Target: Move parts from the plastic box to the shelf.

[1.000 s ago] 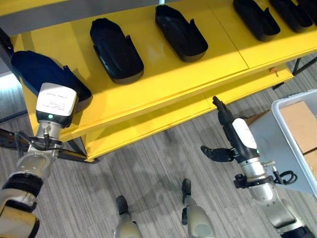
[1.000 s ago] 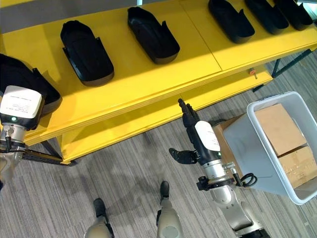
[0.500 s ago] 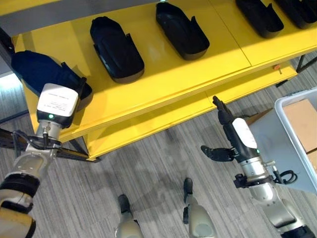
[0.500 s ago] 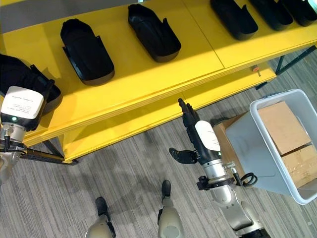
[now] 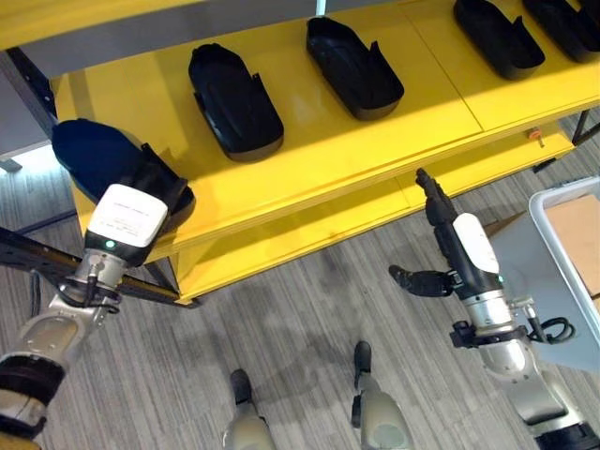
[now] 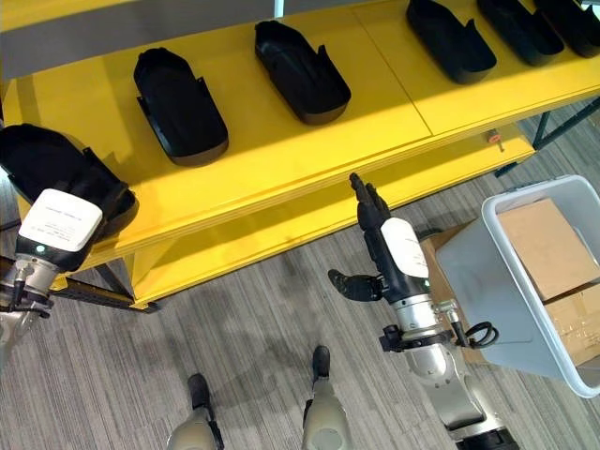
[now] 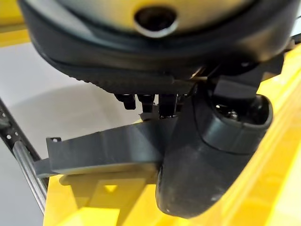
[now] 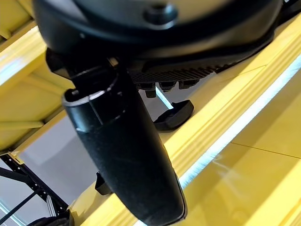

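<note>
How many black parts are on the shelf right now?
6: one at the left end under the left hand, then five along the top; more may lie out of view.

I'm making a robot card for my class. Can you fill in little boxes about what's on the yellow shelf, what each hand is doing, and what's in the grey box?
shelf: yellow, black parts in a row on top
left hand: at the leftmost part on the shelf edge; fingers hidden
right hand: empty, fingers straight, above the floor in front of the shelf
box: grey plastic, by the right arm, cardboard inside
</note>
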Motion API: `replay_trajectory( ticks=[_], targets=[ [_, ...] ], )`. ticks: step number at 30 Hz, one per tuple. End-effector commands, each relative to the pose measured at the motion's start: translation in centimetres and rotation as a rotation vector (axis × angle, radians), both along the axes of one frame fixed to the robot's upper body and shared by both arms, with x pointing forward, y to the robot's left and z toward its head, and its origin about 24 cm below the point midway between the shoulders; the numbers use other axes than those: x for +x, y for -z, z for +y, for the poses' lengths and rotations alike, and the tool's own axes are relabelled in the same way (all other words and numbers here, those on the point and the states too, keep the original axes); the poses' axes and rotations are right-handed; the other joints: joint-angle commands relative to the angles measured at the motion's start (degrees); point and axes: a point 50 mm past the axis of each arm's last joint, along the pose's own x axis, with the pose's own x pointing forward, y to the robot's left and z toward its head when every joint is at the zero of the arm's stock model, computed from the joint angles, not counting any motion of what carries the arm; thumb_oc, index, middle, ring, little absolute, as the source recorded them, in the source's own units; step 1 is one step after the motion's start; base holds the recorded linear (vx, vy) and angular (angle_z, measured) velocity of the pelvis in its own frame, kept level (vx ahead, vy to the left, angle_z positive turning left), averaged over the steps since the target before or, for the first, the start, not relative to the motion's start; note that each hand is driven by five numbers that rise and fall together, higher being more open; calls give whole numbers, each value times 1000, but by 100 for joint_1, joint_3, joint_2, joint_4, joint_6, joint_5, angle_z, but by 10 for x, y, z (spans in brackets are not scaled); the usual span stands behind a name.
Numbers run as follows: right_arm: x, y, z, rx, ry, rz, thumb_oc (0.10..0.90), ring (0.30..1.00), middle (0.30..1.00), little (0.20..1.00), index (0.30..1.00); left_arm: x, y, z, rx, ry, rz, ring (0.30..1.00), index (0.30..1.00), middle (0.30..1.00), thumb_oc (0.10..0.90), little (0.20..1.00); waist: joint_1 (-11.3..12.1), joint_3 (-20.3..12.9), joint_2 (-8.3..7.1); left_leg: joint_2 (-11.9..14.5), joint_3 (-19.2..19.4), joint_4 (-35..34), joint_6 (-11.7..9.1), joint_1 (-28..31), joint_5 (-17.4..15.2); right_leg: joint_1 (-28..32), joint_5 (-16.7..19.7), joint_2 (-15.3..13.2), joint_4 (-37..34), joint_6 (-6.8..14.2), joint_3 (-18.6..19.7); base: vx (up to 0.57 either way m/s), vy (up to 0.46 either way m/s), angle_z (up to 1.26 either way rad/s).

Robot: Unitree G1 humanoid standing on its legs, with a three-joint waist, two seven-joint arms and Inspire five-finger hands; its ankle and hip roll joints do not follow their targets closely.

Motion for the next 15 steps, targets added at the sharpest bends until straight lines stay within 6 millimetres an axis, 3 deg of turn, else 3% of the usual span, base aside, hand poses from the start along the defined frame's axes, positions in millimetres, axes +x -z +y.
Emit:
replay_trajectory(
  ticks=[1,15],
  targets=[
    [-8,-48,0,66,-36,-252,900,1000,1000,1000,1000,-9,-31,24,90,-59,-56,1000,1000,1000,900,1000,-15,-558,-120,-309,-39,254,439,9,-403,67,16,-304,204,358,-75,35,-5,0],
    [-8,-46,-4,74,-12,-232,900,1000,1000,1000,1000,-17,-26,38,11,-128,-18,1000,1000,1000,900,1000,-24,-801,9,-327,-9,2,442,335,-372,268,-51,-276,158,370,-120,10,0,0]
  ],
)
